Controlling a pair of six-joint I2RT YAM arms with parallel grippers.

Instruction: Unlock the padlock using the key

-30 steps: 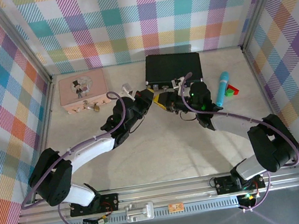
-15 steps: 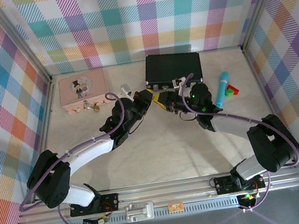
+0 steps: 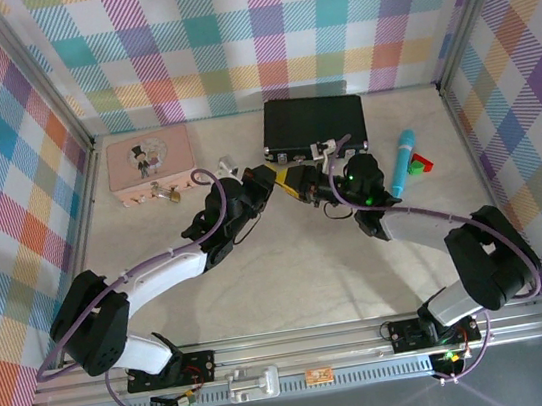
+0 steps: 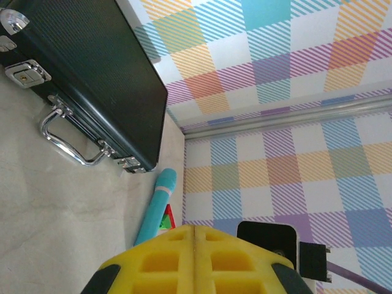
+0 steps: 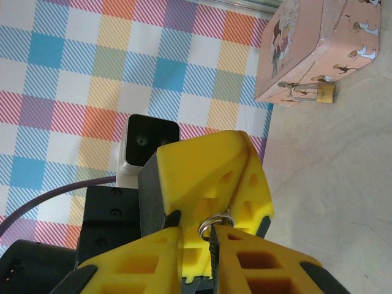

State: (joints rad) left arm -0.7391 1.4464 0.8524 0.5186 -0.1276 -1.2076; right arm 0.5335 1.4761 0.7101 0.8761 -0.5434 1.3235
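My two grippers meet tip to tip in the middle of the table. The left gripper has its yellow fingers pressed together. The right gripper keeps a narrow gap. The key shows as a small silvery ring where the left fingertips meet that gap; its blade is hidden. The brass padlock hangs by its thin shackle from the front of the pink tin at the back left, well apart from both grippers.
A black case with a chrome handle lies at the back centre, just behind the grippers. A teal pen and a small red-and-green block lie to the right. Plaid walls enclose the table.
The right wrist has edged slightly left toward the left gripper. Both grippers stay tip to tip with the jaws unchanged.
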